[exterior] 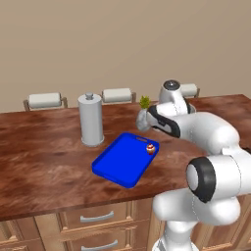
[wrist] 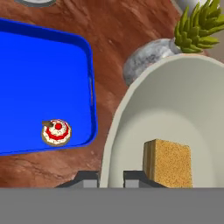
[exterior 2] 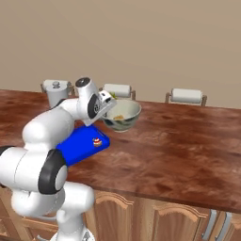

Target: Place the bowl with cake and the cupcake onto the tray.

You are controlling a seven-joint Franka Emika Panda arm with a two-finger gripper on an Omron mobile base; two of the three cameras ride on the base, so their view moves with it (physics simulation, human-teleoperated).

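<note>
The bowl with cake point(exterior 2: 122, 115) stands on the wooden counter, just right of the tray point(exterior 2: 80, 143). My gripper point(exterior 2: 109, 104) is open at its near rim. In the hand view the bowl point(wrist: 175, 118) is pale inside and holds a brown cake cube point(wrist: 168, 162); the rim passes between my fingertips point(wrist: 89, 178). The cupcake point(exterior: 151, 148) sits on the blue tray point(exterior: 125, 159) near its handle end, and it appears again as the cupcake point(wrist: 56, 131) on the tray point(wrist: 39, 83) in the hand view. The arm hides the bowl in the left base view.
A tall grey lidded canister point(exterior: 91, 119) stands left of the tray. A small grey vase with a green plant point(exterior: 143, 115) sits behind the tray's far corner, close to the bowl point(wrist: 144, 59). Stool backs point(exterior: 45, 100) line the counter's far edge.
</note>
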